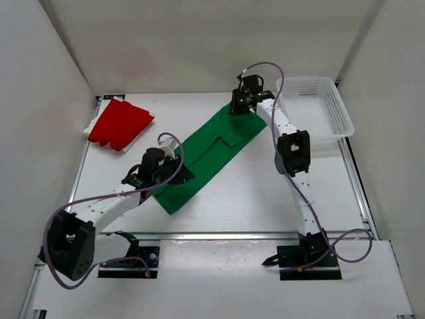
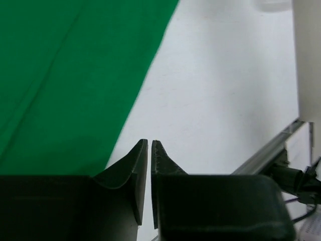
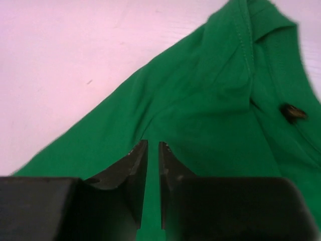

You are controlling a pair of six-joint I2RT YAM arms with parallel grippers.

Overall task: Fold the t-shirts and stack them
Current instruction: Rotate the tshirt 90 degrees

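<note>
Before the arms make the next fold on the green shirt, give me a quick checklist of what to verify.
1. Green t-shirt lies as a flat strip: ok.
2. Left gripper holds its edge: not ok, jaws shut over bare table.
3. Right gripper holds the far end: cannot tell.
4. Red t-shirt folded, clear of both arms: ok.
5. Cream-white t-shirt under it folded: cannot tell.
</note>
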